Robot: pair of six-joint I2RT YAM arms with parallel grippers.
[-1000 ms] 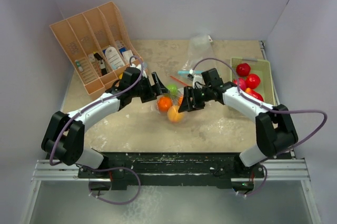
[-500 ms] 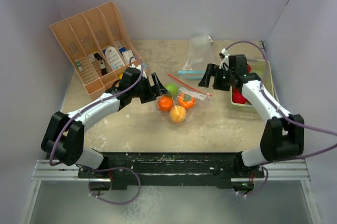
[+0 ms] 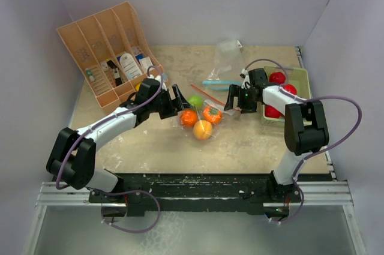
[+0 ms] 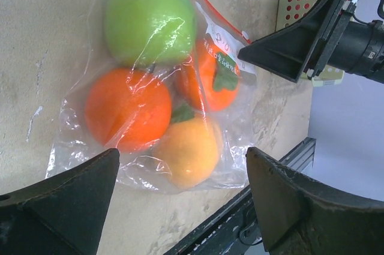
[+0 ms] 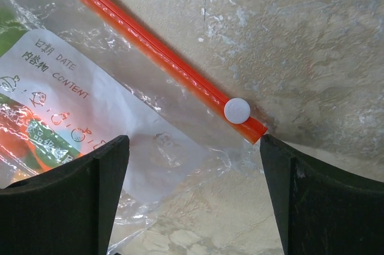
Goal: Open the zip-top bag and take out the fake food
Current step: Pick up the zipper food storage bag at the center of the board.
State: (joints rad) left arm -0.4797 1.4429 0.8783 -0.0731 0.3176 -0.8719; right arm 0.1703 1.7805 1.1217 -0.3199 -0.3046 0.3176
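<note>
The clear zip-top bag [image 3: 201,118] lies mid-table holding a green fruit [image 4: 150,21], an orange one [image 4: 128,108], a leafy orange one [image 4: 207,75] and a yellow-orange one [image 4: 189,150]. Its orange zip strip [image 5: 156,45] ends at a white slider [image 5: 237,111]. My left gripper [image 3: 177,101] is open at the bag's left end; in the left wrist view [image 4: 181,165] its jaws stand either side of the bag. My right gripper [image 3: 236,99] is open and empty, just off the slider end [image 5: 193,147]. Red fruits [image 3: 278,78] lie in the pale green tray [image 3: 302,75].
A wooden divided organizer [image 3: 108,48] with small items stands at the back left. A second clear bag [image 3: 228,51] and a teal strip [image 3: 215,82] lie behind the fruit bag. Walls close in on both sides.
My right gripper left the bag, swung up and right toward the tray, then came down at the bag's slider end. The left arm has hardly moved.
</note>
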